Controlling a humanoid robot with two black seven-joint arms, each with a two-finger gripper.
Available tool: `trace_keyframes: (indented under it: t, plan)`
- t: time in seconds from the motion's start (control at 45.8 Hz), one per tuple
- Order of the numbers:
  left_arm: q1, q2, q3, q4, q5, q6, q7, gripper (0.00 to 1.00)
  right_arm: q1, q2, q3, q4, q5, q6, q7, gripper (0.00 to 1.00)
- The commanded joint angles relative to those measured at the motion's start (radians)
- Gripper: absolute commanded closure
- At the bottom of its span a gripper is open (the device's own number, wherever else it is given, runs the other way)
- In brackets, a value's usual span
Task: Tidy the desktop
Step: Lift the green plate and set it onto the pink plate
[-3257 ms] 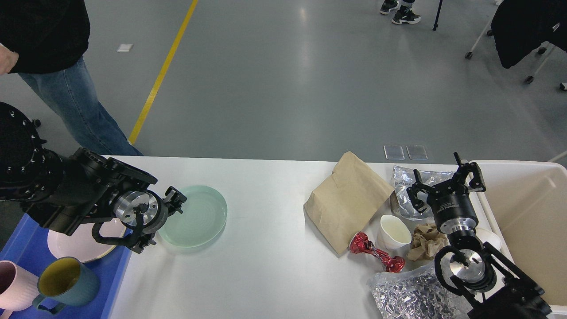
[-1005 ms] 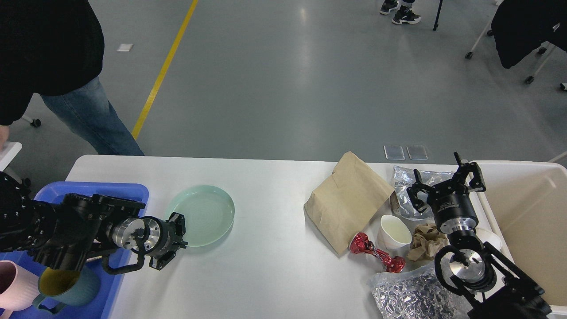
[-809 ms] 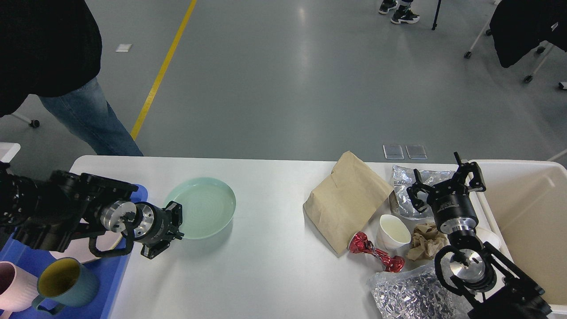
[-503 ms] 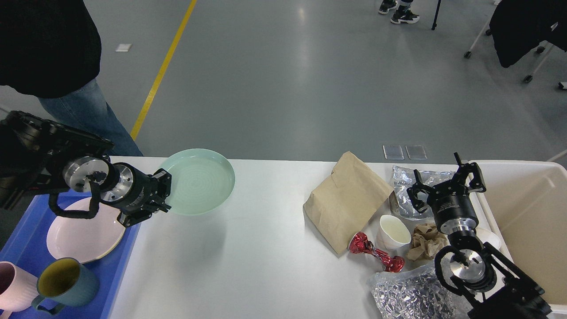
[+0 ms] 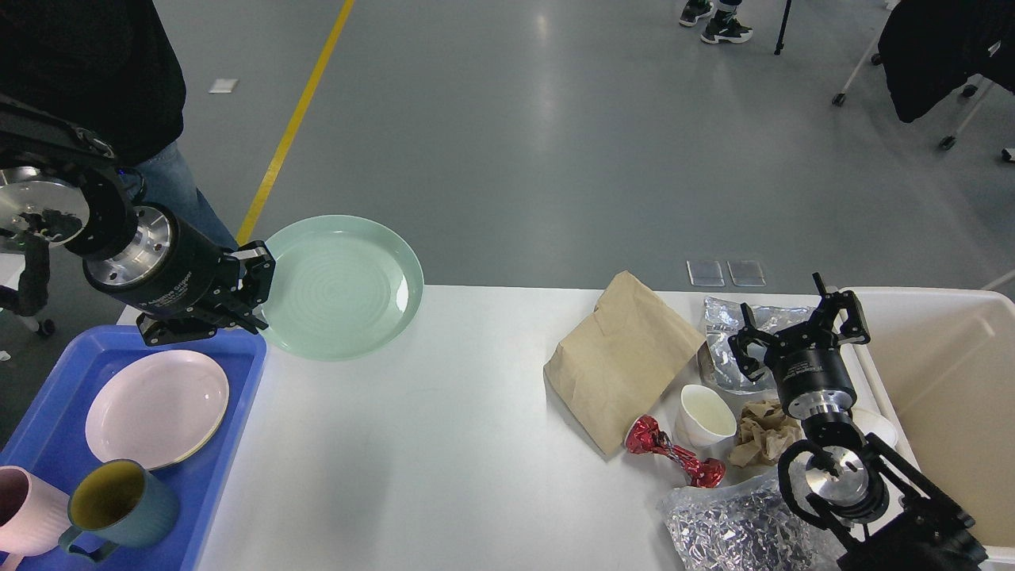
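The white desktop (image 5: pixel 444 444) fills the lower part of the head view. My left gripper (image 5: pixel 258 289) is shut on the left rim of a pale green plate (image 5: pixel 341 287), which hangs in the air above the desktop's far left edge. My right gripper (image 5: pixel 797 329) stands open over a silver foil bag (image 5: pixel 725 349) at the right, holding nothing. Beside it lie a brown paper bag (image 5: pixel 622 357), a white cup (image 5: pixel 704 416), a red crumpled wrapper (image 5: pixel 674 460), crumpled brown paper (image 5: pixel 765 432) and a crinkled silver bag (image 5: pixel 737 527).
A blue tray (image 5: pixel 222 476) at the left holds a pink plate (image 5: pixel 155 408), a teal mug (image 5: pixel 119 503) and a pink mug (image 5: pixel 24 511). A cream bin (image 5: pixel 951 381) stands at the right edge. A person in jeans (image 5: pixel 103 79) stands behind the table's left end.
My left gripper closed on the green plate's rim and lifted it straight up off the desktop. The right arm has not moved.
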Motion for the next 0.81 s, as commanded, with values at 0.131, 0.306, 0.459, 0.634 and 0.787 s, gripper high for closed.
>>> trace_keyframes:
  t: [0.131,0.306,0.459,0.634,0.787]
  plan:
    - [0.175,0.077,0.038,0.136,0.005,-0.013,-0.041,1.00,0.000,0.000,0.000,0.002,0.000,0.000,0.000,0.00]
    - [0.360,0.157,0.026,0.345,0.014,-0.011,-0.026,1.00,0.000,0.000,0.000,0.002,0.000,0.000,0.000,0.00]
    - [0.551,0.254,-0.069,0.518,0.038,-0.014,-0.014,1.00,-0.002,0.000,0.000,0.002,0.000,0.000,0.000,0.00]
    - [0.796,0.324,-0.308,0.673,0.162,-0.002,0.041,1.00,-0.002,0.000,0.000,0.002,0.000,0.000,0.000,0.00]
    - [0.971,0.331,-0.468,0.797,0.195,-0.007,0.109,0.99,0.000,0.000,0.000,0.002,0.000,0.000,0.000,0.00]
